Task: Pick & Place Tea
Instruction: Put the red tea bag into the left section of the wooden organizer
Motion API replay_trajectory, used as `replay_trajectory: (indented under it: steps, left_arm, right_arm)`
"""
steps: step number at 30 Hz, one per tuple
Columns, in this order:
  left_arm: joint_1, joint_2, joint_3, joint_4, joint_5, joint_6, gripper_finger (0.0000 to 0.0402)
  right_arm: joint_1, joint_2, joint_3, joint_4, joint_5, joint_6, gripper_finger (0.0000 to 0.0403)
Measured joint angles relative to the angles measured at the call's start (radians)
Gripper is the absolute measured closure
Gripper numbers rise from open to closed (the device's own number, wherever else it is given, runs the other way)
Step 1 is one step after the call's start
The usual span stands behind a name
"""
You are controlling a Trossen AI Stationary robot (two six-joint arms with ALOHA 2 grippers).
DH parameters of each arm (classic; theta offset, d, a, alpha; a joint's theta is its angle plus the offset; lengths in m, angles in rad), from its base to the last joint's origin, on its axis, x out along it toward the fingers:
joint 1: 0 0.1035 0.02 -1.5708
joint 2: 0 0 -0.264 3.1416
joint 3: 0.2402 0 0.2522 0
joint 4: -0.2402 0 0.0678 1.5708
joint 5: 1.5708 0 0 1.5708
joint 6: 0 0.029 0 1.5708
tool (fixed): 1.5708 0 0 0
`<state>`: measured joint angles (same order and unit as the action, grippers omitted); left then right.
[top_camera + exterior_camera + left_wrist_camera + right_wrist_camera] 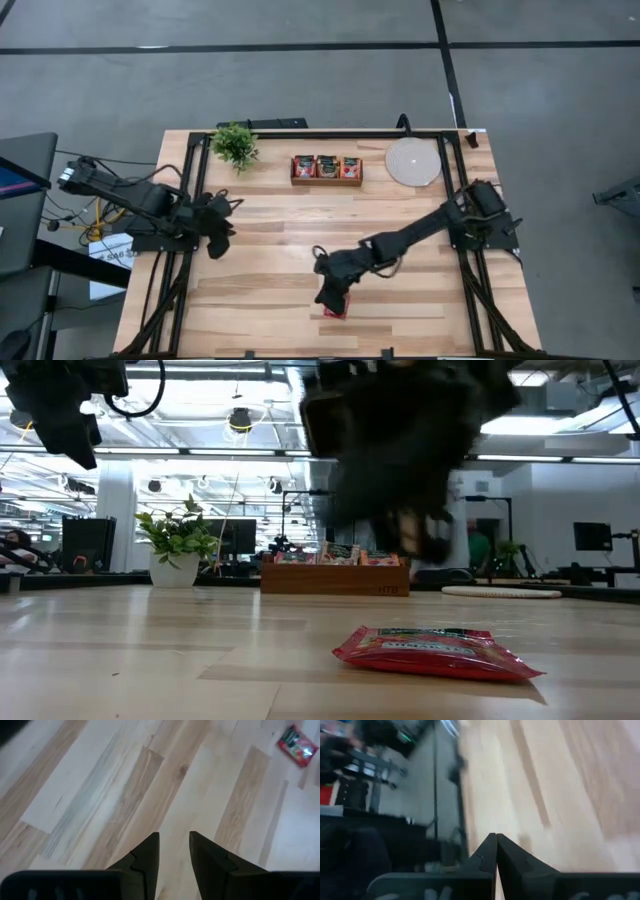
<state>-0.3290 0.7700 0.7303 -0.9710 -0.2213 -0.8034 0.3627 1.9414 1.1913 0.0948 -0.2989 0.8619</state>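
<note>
One red tea sachet [335,313] lies flat on the wooden table near its front edge, also in the low view [435,652] and the left wrist view [297,745]. My right gripper [333,298] hangs just above it, and its fingers [496,855] are shut with nothing between them. In the low view the sachet lies clear below the blurred gripper [405,510]. Three more sachets stand upright in a small wooden tray [326,169] at the back. My left gripper [174,854] is open over bare wood at the table's left side [215,238].
A small potted plant [235,144] stands at the back left beside the tray. A round pale disc [412,162] lies at the back right. Black rails [180,200] run along the table's left and right sides. Bare wood stretches across the middle.
</note>
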Motion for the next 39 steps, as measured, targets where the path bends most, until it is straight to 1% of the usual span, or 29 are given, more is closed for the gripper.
replay_trajectory:
  steps: [2,6,8,13,16,18,22,25,39]
  left_arm:
    - [0.0,-0.022,-0.002,0.0,0.0,0.014,0.0303]
    - [0.0,-0.035,-0.002,-0.007,0.005,0.037,0.0303]
    - [0.0,-0.037,-0.002,-0.007,0.006,0.052,0.0303]
    - [0.0,-0.033,-0.002,-0.007,0.0,0.08,0.0303]
    - [0.0,-0.033,-0.002,-0.007,-0.008,0.081,0.0303]
    - [0.0,-0.033,-0.002,-0.007,-0.009,0.081,0.0303]
    - [0.0,-0.033,-0.002,-0.007,-0.009,0.081,0.0303]
    - [0.0,-0.033,-0.002,-0.007,-0.01,0.081,0.0303]
    - [0.0,-0.033,-0.002,-0.007,-0.01,0.1,0.0303]
  right_arm:
    - [0.004,0.032,0.008,-0.057,-0.029,0.01,0.0402]
    - [0.052,0.062,0.012,-0.122,-0.036,0.02,0.0402]
    - [0.076,0.061,0.013,-0.151,-0.012,0.028,0.0402]
    - [0.109,0.044,0.014,-0.226,0.089,0.029,0.0402]
    - [0.107,0.047,0.012,-0.289,0.101,0.029,0.0402]
    - [0.099,0.058,0.013,-0.304,0.114,0.029,0.0403]
    - [0.083,0.06,0.012,-0.343,0.175,0.019,0.0403]
    - [0.063,0.06,0.012,-0.356,0.194,-0.009,0.0403]
    - [-0.093,0.06,0.012,-0.252,0.195,-0.085,0.0403]
